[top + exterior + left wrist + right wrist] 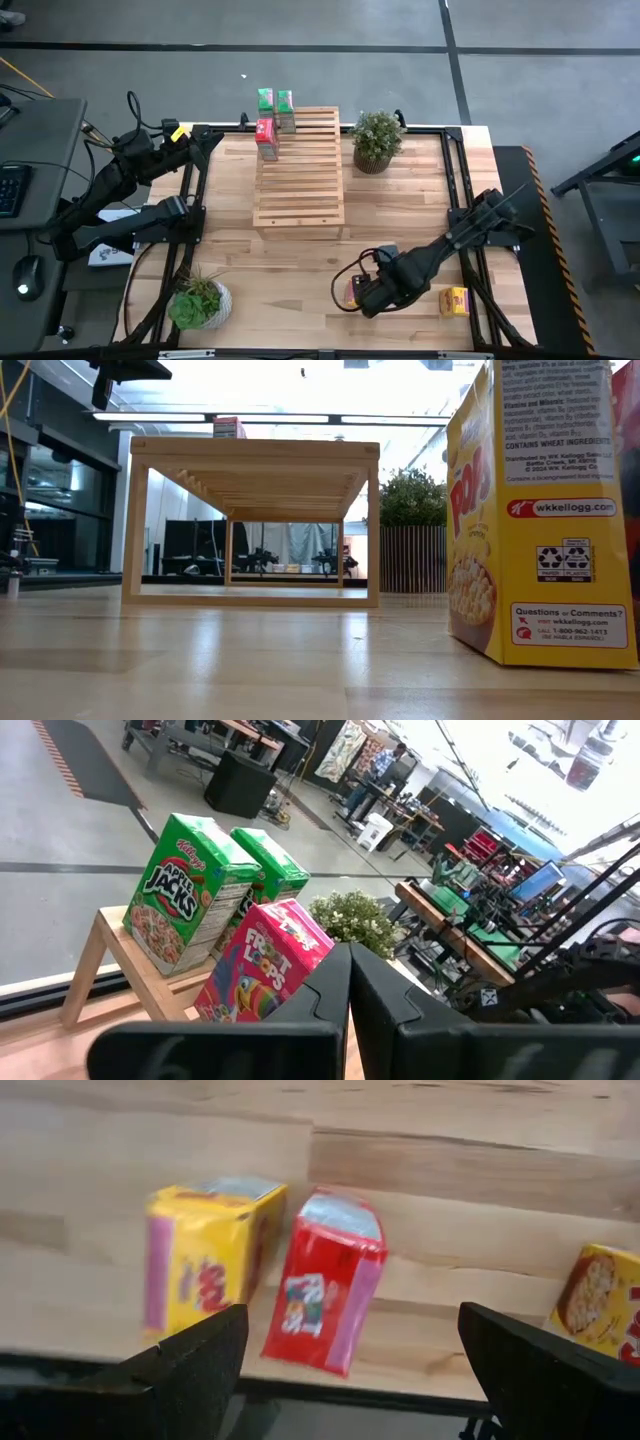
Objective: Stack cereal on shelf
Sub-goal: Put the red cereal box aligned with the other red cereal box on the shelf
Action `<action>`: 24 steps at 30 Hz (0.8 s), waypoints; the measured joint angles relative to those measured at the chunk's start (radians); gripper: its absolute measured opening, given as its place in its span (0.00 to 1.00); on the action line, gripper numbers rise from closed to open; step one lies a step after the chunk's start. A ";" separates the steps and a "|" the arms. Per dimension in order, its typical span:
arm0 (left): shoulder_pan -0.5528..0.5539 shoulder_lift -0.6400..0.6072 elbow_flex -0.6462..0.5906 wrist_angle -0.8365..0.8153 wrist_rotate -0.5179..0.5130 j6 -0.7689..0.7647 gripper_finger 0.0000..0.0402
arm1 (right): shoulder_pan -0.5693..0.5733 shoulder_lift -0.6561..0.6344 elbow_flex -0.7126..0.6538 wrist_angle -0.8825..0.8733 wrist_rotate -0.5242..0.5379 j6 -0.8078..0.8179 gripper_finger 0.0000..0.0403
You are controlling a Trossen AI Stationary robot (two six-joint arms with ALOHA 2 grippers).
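Right gripper [362, 296], fingers spread wide, hovers near the front table edge over a red box [322, 1282] lying just beside a yellow box [205, 1256]; a second yellow box [455, 300] stands apart. Three boxes, two green [180, 890] and one red [266, 139], stand at the far end of the shelf [299, 170]. Left gripper [350, 1010], fingers pressed together, waits near them. Risk: the close neighbours may cause a finger to snag the yellow box, or push either off the edge.

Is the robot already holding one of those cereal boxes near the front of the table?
No: the right gripper is open, short of the red box and yellow box standing on the table.
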 joint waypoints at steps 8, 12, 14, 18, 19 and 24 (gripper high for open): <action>0.000 0.000 0.000 0.000 0.001 -0.022 0.00 | 0.000 0.012 -0.063 0.066 0.016 0.148 0.88; 0.000 0.000 0.000 0.000 0.001 -0.022 0.00 | 0.000 0.012 -0.088 0.096 0.019 0.171 0.88; 0.000 0.000 0.000 0.000 0.001 -0.022 0.00 | 0.000 0.012 -0.109 0.111 0.013 0.177 0.88; 0.000 0.000 0.000 0.000 0.001 -0.022 0.00 | 0.000 0.012 -0.142 0.122 -0.011 0.188 0.88; 0.000 0.000 0.000 0.000 0.001 -0.022 0.00 | 0.000 0.012 -0.150 0.126 -0.012 0.196 0.88; 0.000 0.000 0.000 0.000 0.001 -0.021 0.00 | 0.001 0.011 -0.197 0.202 -0.021 0.195 0.88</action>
